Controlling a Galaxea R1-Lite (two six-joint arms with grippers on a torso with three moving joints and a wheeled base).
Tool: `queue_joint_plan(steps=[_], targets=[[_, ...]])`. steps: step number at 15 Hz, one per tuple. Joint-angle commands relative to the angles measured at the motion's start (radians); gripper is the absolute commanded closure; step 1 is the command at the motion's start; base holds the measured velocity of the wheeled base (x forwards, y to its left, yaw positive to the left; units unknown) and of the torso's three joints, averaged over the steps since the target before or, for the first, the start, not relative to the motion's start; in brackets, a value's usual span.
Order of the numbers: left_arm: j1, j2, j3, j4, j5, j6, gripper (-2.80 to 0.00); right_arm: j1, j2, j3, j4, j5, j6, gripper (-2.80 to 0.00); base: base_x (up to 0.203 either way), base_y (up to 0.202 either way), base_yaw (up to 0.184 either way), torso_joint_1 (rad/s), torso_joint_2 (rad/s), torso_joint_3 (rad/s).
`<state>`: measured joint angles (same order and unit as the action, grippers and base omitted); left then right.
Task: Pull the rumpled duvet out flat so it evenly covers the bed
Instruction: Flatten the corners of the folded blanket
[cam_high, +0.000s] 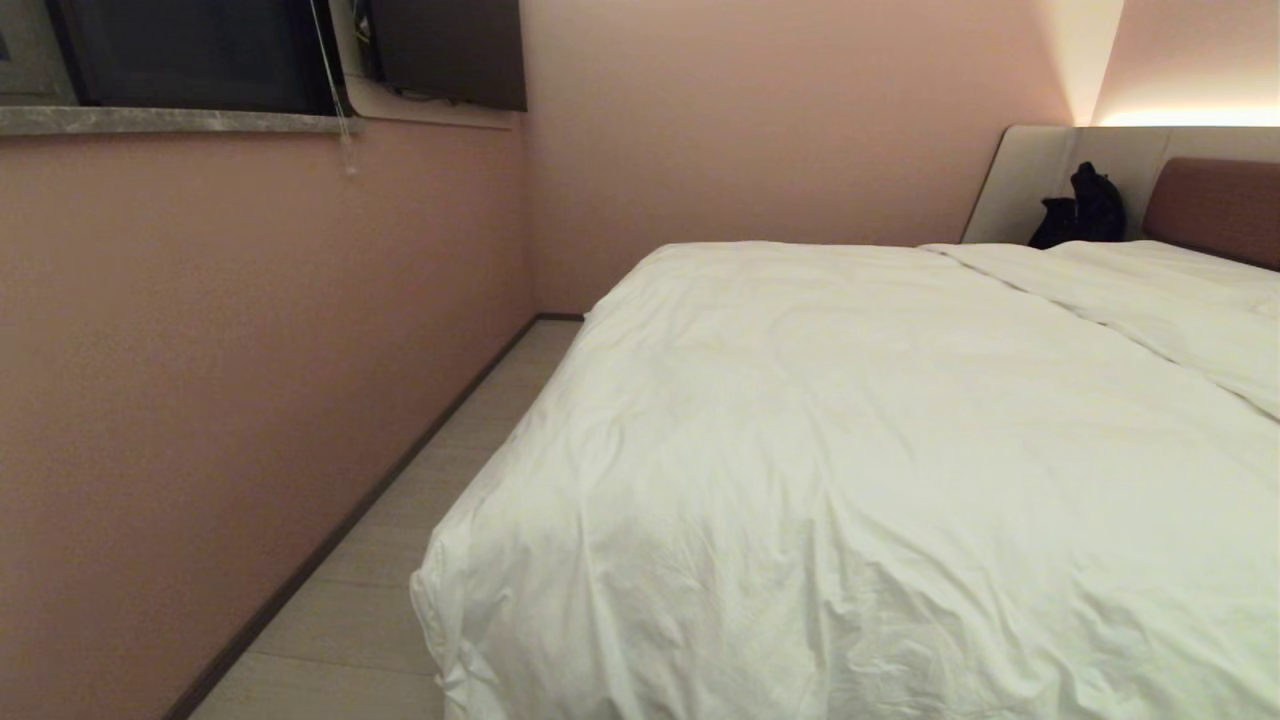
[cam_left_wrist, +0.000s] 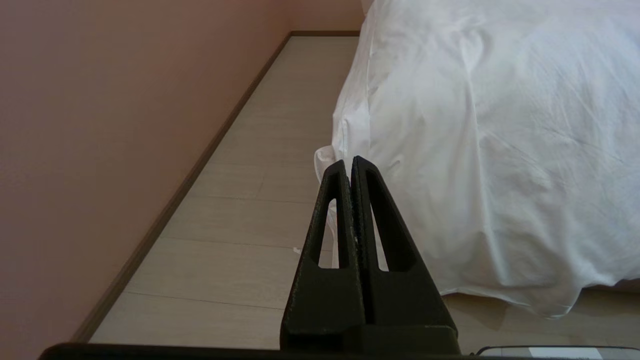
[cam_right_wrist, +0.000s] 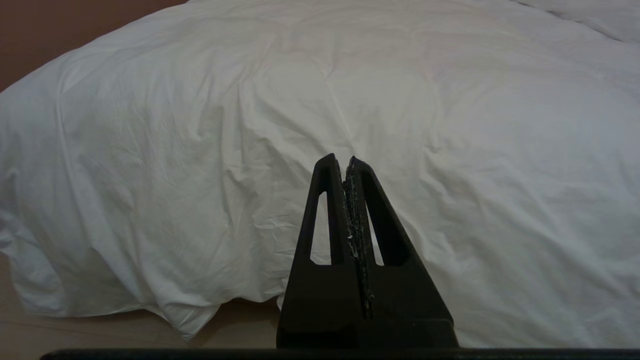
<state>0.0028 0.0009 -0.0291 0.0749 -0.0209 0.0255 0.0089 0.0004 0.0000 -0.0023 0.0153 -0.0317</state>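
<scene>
The white puffy duvet lies spread over the bed, wrinkled, draping over the foot end and the left side down toward the floor. Its top edge runs across near the pillows. The bed's reddish-brown headboard shows at far right. No arm shows in the head view. My left gripper is shut and empty, held off the duvet's hanging corner. Facing the draped foot of the duvet, my right gripper is also shut on nothing.
A pink wall runs along the left, leaving a narrow strip of pale wood floor beside the bed. A dark bag sits by the beige headboard panel. A window sill is high on the left.
</scene>
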Motion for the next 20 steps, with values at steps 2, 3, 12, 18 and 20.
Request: queue_joint_plan(steps=[2,3,12,18,20], targets=[[0.0,0.001,0.0,0.0,-0.001,0.002,0.0,0.0,0.001,0.0,-0.001,0.0,-0.001,0.0,0.0,0.0,0.0,0.0,0.0,0.0],[0.0,0.001,0.0,0.0,-0.001,0.002,0.0,0.0,0.001,0.0,-0.001,0.0,-0.001,0.0,0.0,0.0,0.0,0.0,0.0,0.0],[0.0,0.001,0.0,0.0,0.009,0.002,0.0,0.0,0.001,0.0,-0.001,0.0,-0.001,0.0,0.09,0.0,0.0,0.003,0.0,0.001],[0.002,0.001,0.003,-0.007,0.004,0.007,0.0,0.0,0.001,0.0,-0.001,0.0,-0.001,0.0,0.109,0.0,0.0,0.003,0.0,0.001],[0.002,0.001,-0.001,-0.009,0.001,0.004,0.0,0.0,0.001,0.0,-0.001,0.0,-0.001,0.0,0.0,0.0,0.0,0.0,0.0,0.0]])
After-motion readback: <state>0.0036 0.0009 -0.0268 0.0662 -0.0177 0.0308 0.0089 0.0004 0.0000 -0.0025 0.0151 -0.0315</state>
